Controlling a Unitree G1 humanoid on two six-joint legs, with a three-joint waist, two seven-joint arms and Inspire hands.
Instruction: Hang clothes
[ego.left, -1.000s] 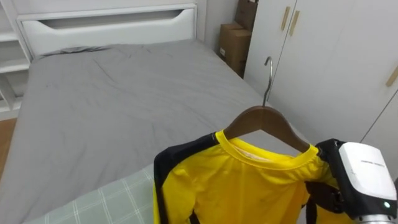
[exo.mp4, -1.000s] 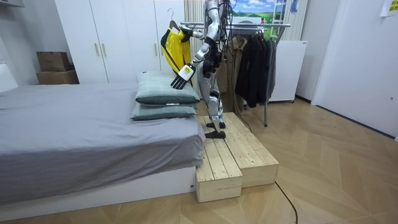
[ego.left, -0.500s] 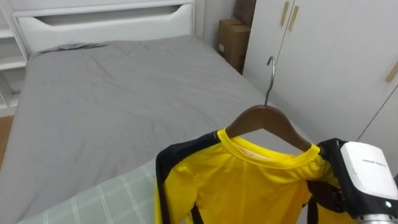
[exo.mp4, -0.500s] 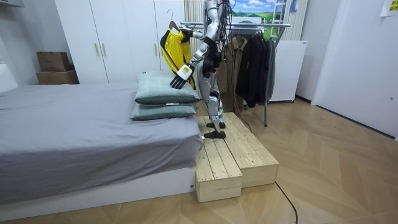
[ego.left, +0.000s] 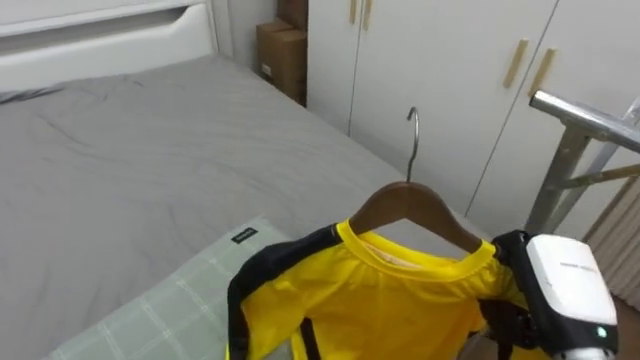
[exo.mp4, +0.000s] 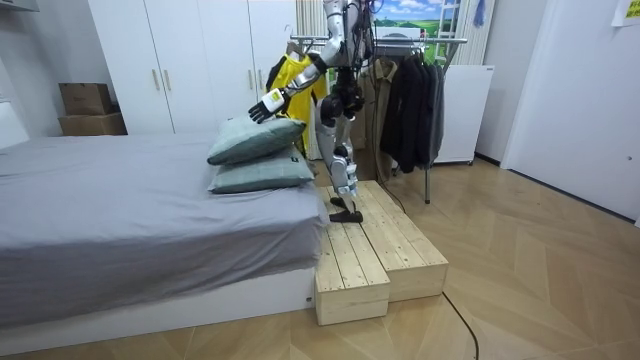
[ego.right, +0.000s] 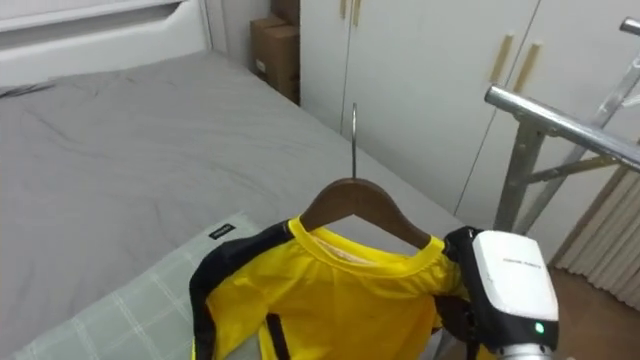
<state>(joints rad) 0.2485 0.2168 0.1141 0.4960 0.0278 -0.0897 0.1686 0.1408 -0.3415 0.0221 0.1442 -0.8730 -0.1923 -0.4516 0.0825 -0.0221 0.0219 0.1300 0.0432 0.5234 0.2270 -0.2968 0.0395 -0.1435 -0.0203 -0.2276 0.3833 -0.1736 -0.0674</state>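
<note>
A yellow shirt with black side panels (ego.left: 390, 310) hangs on a wooden hanger (ego.left: 415, 200), whose metal hook (ego.left: 413, 130) points up. My right hand (ego.left: 560, 285) is at the lower right, shut on the hanger's right shoulder through the cloth. In the room view the shirt (exo.mp4: 295, 75) is held high beside the clothes rack (exo.mp4: 415, 42). My left hand (exo.mp4: 266, 103) reaches out open above the pillows (exo.mp4: 255, 140). I stand on a wooden platform (exo.mp4: 375, 250) between bed and rack.
The rack's metal rail (ego.left: 585, 115) crosses the upper right, well to the right of the hook. Dark clothes (exo.mp4: 410, 100) hang on the rack. White wardrobe doors (ego.left: 440, 60) stand behind, cardboard boxes (ego.left: 282, 55) beside them. The grey bed (ego.left: 120, 150) and a checked pillow (ego.left: 160, 310) lie below.
The eye view has swung right, bringing the rack rail in. In the room view the shirt has shifted toward the rack, my left hand has risen and moved left, and the top pillow is tilted.
</note>
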